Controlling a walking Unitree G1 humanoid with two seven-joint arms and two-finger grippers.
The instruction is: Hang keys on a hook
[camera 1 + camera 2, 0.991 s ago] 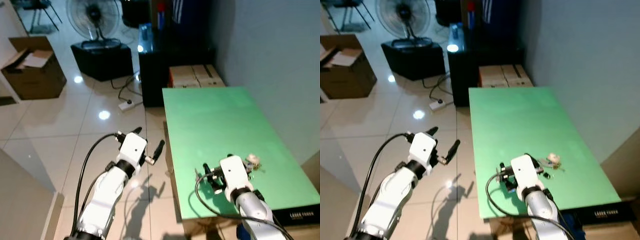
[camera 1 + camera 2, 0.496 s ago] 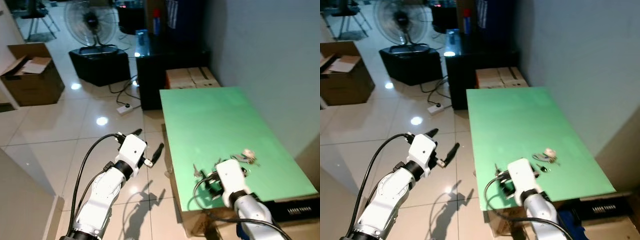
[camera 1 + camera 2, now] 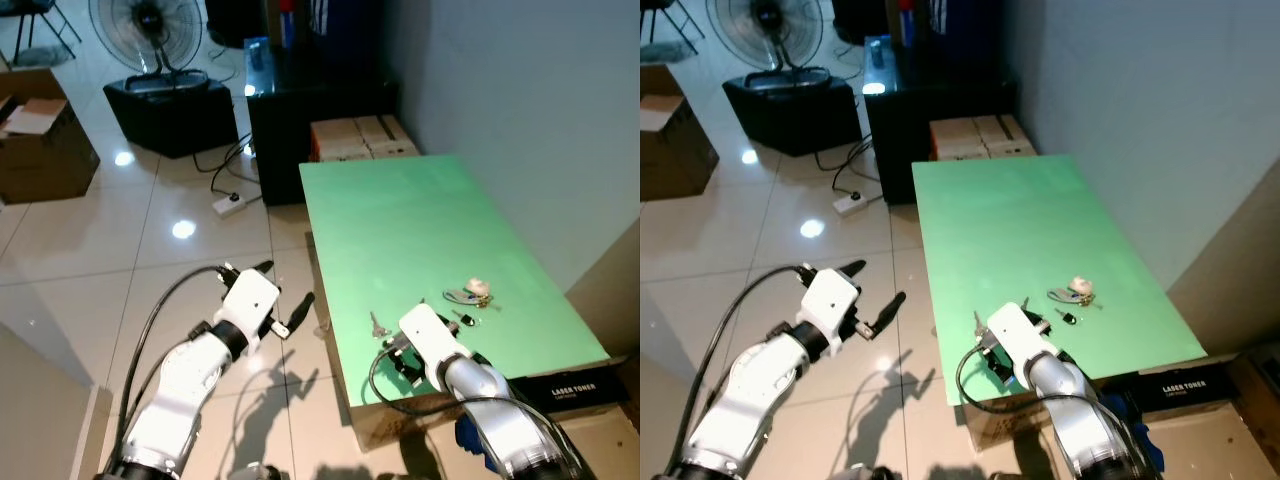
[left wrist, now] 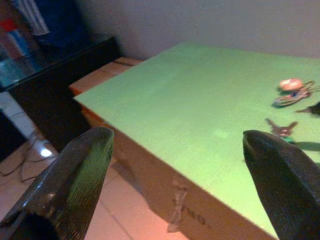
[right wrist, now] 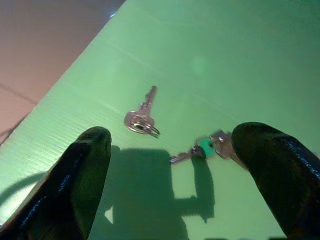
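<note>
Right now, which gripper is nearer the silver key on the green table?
Right. The right gripper hovers open just above the silver key on the green table; the left gripper hangs over the floor, beyond the table's edge.

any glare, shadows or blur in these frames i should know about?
Eye views: sharp; lamp glare on the tiled floor. Right wrist view: the gripper's hard shadow falls on the green table beside the silver key and green-capped keys; close black fingers look soft. Left wrist view: dim, the far keys blurred.

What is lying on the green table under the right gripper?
Under the right gripper, on the green table, lie a silver key and a green-capped key. Its fingers partly cover the latter.
</note>
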